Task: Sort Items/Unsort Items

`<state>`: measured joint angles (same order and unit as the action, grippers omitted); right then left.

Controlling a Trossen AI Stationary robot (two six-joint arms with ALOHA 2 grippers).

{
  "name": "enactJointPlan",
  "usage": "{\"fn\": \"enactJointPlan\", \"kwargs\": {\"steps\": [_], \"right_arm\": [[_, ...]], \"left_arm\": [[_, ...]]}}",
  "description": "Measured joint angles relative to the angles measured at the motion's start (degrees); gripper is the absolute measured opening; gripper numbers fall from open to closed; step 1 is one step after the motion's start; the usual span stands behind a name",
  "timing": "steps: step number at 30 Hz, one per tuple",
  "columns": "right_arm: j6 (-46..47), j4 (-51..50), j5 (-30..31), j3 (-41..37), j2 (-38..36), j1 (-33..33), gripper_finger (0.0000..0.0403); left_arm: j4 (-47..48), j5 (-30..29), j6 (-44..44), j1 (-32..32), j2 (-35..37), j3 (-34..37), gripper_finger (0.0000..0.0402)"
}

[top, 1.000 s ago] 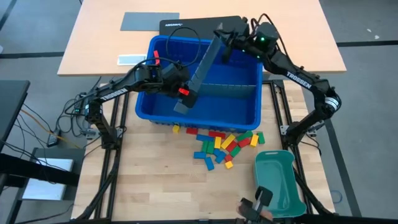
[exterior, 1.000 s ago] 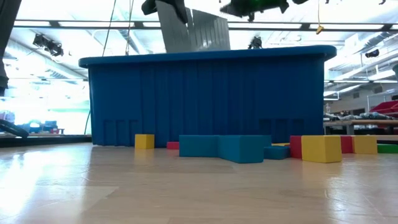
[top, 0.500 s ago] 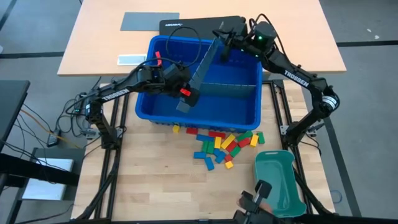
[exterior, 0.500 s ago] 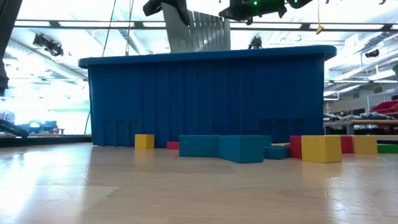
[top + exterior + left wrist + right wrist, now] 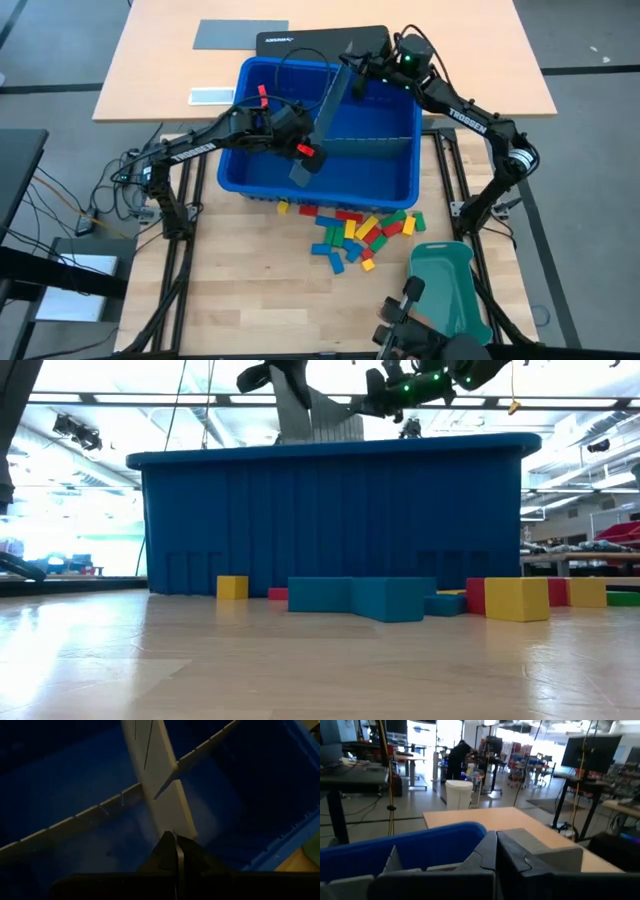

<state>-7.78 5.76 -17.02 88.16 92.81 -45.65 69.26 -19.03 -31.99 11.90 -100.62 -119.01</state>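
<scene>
Several red, yellow, green and blue blocks [image 5: 352, 228] lie loose on the table in front of the blue bin [image 5: 262, 182]; the low view shows them [image 5: 385, 598] against its near wall. A grey slotted divider sheet [image 5: 324, 118] slants up over the bin, held at both ends. My left gripper [image 5: 303, 153] is shut on its near, lower end and my right gripper [image 5: 351, 68] on its far, upper end. Inside the bin, a second grey divider [image 5: 375, 143] stands across it from left to right. My left gripper pinches the sheet's near end [image 5: 171, 822] between its two fingers, coming at it slanting down from the table's left. The sheet runs on away from the fingers and crosses the other divider [image 5: 75, 817]. My right gripper is shut on the sheet's far upper end [image 5: 540, 847], reaching level from the right. Its own fingers [image 5: 485, 851] hide the place of contact. The sheet is tilted, its high end at this gripper.
A teal tray [image 5: 447, 285] sits at the near right of the table. A dark object [image 5: 405, 325] shows at the near edge beside it. Behind the bin on a second table lie a dark laptop [image 5: 300, 40], a grey sheet [image 5: 240, 33] and a small white card [image 5: 210, 96].
My right gripper has gone down with the sheet's far end. The sheet has sunk lower over the bin, so that less of it shows above the bin's rim in the low view. Both grippers have stayed shut.
</scene>
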Motion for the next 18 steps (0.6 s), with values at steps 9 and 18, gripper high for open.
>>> {"fn": "enactJointPlan", "kwargs": {"steps": [9,18], "right_arm": [[1.36,2.22,-2.16,0.02,-0.13,-0.21,0.0000],[2.13,2.58,-4.03,0.04,-0.17,-0.24,0.0000]], "left_arm": [[2.18,-0.08,0.23,-0.35,-0.04,-3.45,0.0002],[2.57,-1.65,0.22,-1.90,-0.02,-4.31,0.0002]]}}
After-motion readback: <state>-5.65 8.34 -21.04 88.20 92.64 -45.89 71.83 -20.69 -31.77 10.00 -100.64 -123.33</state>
